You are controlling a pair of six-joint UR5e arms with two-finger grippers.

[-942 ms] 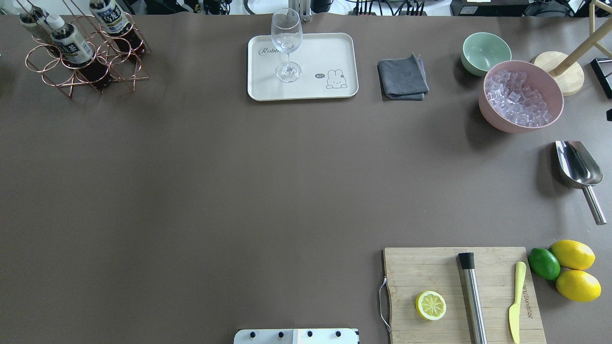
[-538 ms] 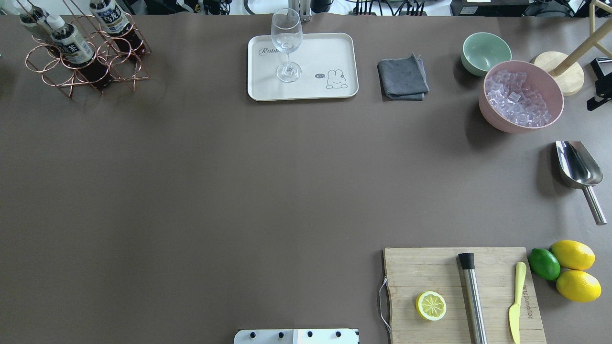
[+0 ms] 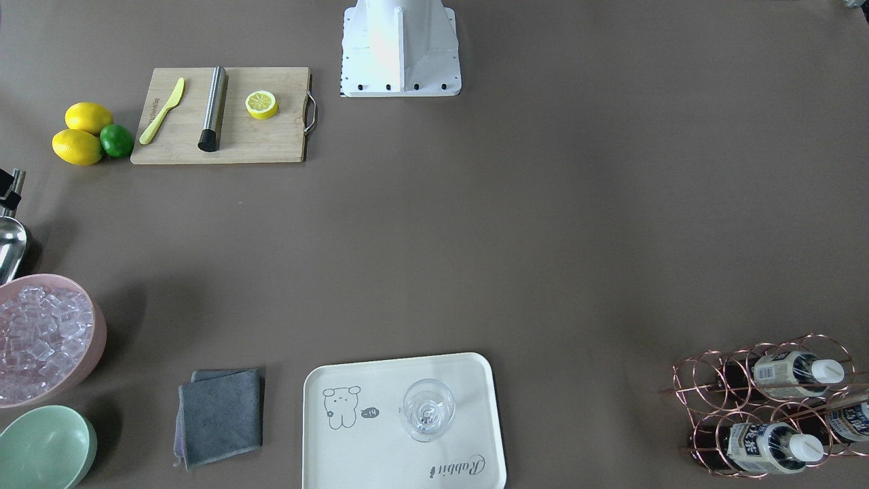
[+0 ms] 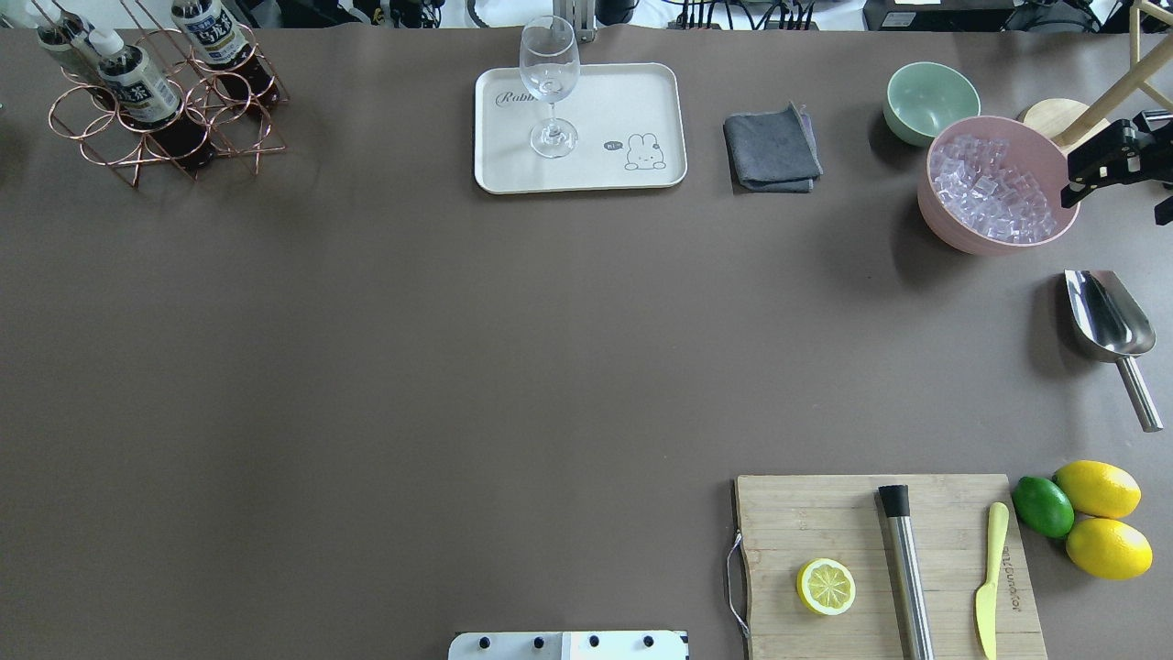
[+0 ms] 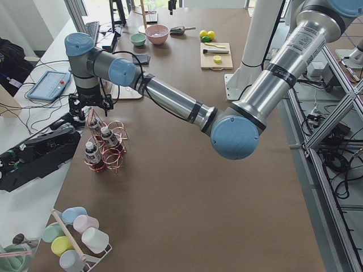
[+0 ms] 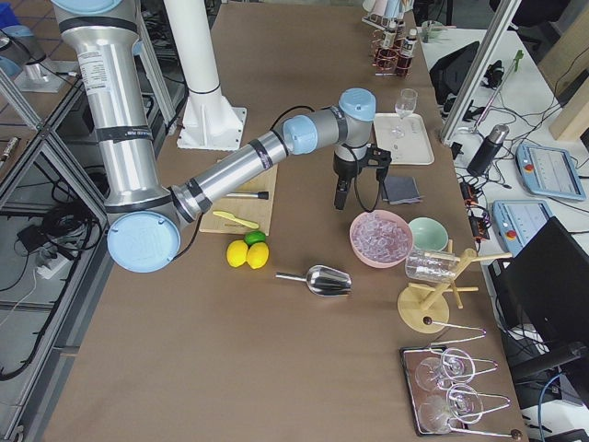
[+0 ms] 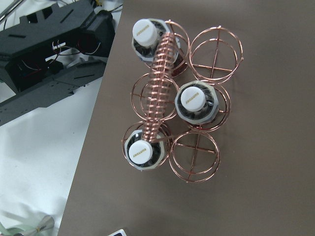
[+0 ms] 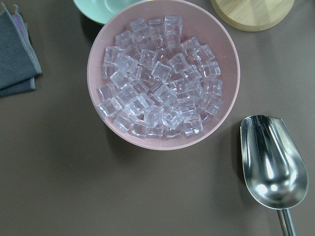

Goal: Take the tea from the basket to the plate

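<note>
Three tea bottles (image 7: 193,101) with white caps stand in the copper wire basket (image 7: 194,155), seen from straight above in the left wrist view. The basket (image 4: 165,137) is at the table's far left corner. The cream plate (image 4: 632,101) lies at the far middle and carries a wine glass (image 4: 550,82). My left gripper (image 5: 91,105) hovers over the basket; it is open. My right gripper (image 4: 1116,203) is open and empty beside the pink bowl (image 4: 962,229).
The pink bowl (image 8: 162,73) holds ice cubes. Near it are a mint bowl (image 4: 930,96), a metal scoop (image 4: 1109,321) and a grey cloth (image 4: 772,151). A cutting board (image 4: 825,522) with a lemon half, muddler and knife lies near right, with lemons (image 4: 1100,518) beside it.
My right gripper has come in from the overhead view's right edge, moving left to the pink bowl's rim. The bottles, basket and plate have not moved.
</note>
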